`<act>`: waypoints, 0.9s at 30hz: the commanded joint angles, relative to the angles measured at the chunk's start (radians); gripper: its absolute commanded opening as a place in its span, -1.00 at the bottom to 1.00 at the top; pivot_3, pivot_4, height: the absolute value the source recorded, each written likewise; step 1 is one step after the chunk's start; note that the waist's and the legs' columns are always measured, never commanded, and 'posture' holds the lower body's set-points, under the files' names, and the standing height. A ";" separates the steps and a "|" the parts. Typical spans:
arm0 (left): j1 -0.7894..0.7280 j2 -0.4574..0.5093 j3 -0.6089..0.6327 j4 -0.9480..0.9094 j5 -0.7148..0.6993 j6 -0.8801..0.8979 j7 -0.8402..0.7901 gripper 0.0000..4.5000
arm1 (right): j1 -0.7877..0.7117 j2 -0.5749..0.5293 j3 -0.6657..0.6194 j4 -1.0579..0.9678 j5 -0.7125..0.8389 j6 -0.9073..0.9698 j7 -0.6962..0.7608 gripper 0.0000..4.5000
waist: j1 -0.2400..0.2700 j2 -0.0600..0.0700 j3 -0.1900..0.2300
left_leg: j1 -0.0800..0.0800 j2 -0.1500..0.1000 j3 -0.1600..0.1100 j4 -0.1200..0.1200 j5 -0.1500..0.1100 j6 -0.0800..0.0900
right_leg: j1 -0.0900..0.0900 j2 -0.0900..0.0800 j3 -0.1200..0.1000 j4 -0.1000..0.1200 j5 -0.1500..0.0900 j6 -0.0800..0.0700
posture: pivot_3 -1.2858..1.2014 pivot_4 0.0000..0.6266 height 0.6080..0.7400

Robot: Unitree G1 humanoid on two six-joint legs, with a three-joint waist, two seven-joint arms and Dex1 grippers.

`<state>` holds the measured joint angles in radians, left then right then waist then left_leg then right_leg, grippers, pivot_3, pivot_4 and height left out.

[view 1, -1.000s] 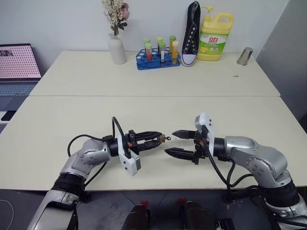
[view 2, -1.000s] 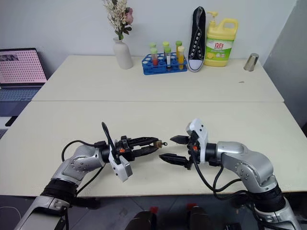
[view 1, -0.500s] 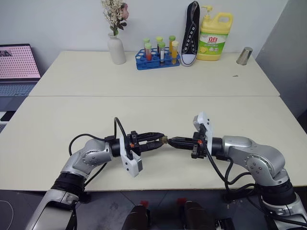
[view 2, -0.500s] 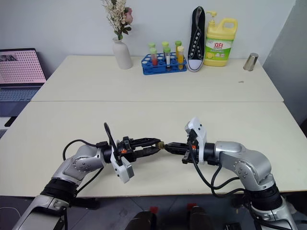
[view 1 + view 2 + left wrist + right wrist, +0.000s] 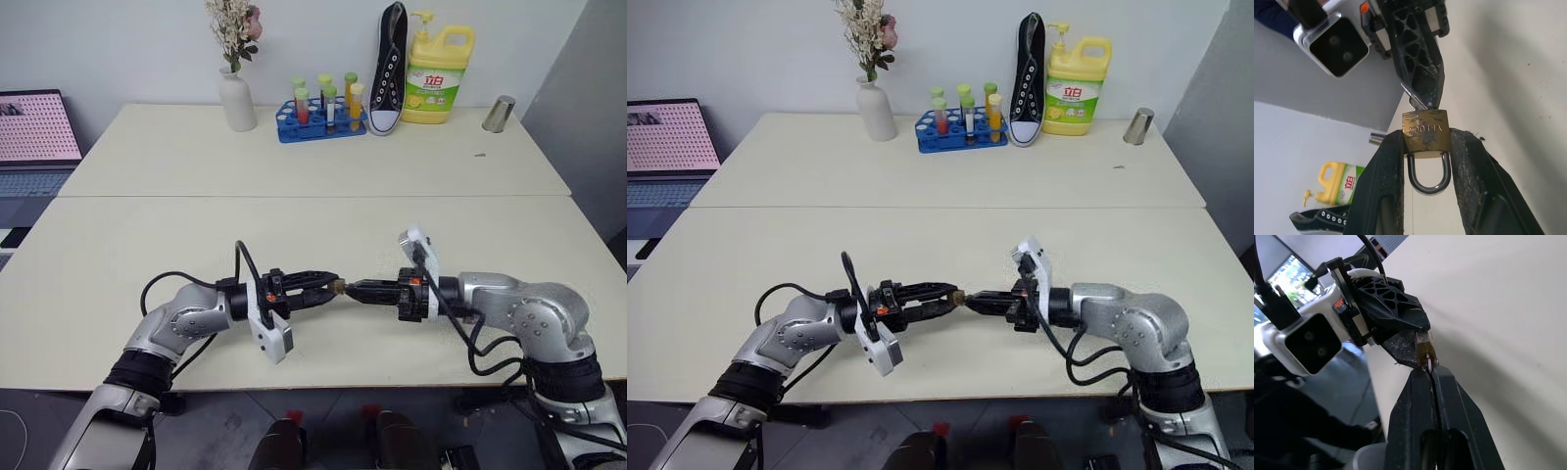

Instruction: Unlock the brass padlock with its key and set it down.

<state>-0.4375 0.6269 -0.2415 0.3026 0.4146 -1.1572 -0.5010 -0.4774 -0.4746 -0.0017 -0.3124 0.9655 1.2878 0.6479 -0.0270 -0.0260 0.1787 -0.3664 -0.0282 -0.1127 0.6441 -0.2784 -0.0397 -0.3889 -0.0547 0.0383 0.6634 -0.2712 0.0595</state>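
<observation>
Where two pale surfaces meet edge to edge: desk [image 5: 294, 211], the far half carrying the containers, the near half under both arms.
Laptop: laptop [image 5: 34, 137] beside the desk's left edge, its screen showing a pink dotted pattern.
Bottle: yellow detergent bottle [image 5: 440, 73] with a pump top, at the far edge; its green and white label bears red characters too small to read.
Shoe: black sneaker [image 5: 389, 69] with white laces, standing on its toe against the wall, just beside the bottle.
Vase: white vase [image 5: 238, 100] holding dried flowers [image 5: 232, 27].
Rack: blue rack [image 5: 321, 121] holding tubes with green and yellow caps, red and orange liquid in some.
Cup: small metal cup [image 5: 501, 114] at the far right; contents cannot be seen.
Left tool: left tool [image 5: 1426, 147], partly closed, its two fingers pinching the sides of the brass padlock [image 5: 1426, 135] above the near desk.
Right tool: right tool [image 5: 1429, 372], pressed fully together on the key [image 5: 1413, 95], tip to tip with the left.
Padlock: shackle lying between the left fingers, keyhole end toward the right tool; the body is stamped with letters, not surely readable.
Key: silvery, seated in the padlock's end.
</observation>
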 commanded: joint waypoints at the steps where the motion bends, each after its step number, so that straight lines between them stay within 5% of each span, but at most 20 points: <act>1: -0.015 0.018 -0.007 0.006 0.062 0.020 0.017 -0.57 | -0.057 0.025 -0.063 0.009 0.149 0.135 -0.017 -1.00 | 0.000 0.000 0.000 | 0.000 0.000 0.000 0.000 0.000 0.000 | 0.000 0.000 0.000 0.000 0.000 0.000 | 0.03 -0.52 1.00; 8: -0.019 0.029 -0.014 0.012 0.124 0.031 0.065 -0.57 | -0.144 0.138 -0.186 0.162 0.244 0.319 -0.164 -1.00 | -0.002 0.000 0.000 | 0.000 0.000 0.001 0.000 0.000 0.000 | -0.001 0.000 0.000 0.001 0.000 0.000 | 0.03 -0.52 1.00; 27: -0.016 0.036 -0.040 0.015 0.166 0.046 0.136 -0.57 | -0.171 0.121 -0.168 0.262 0.485 0.327 -0.363 -1.00 | -0.004 0.001 0.000 | 0.000 0.000 0.001 0.000 0.000 0.001 | -0.001 0.000 0.001 0.001 0.000 0.000 | 0.03 -0.52 1.00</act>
<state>-0.4565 0.6456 -0.2676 0.3046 0.5465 -1.1424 -0.3561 -0.6092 -0.3734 -0.1662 0.0045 1.3475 1.6059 0.2551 -0.0310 -0.0255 0.1789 -0.3667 -0.0278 -0.1119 0.6438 -0.2787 -0.0392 -0.3897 -0.0544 0.0388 0.6647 -0.2709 0.0591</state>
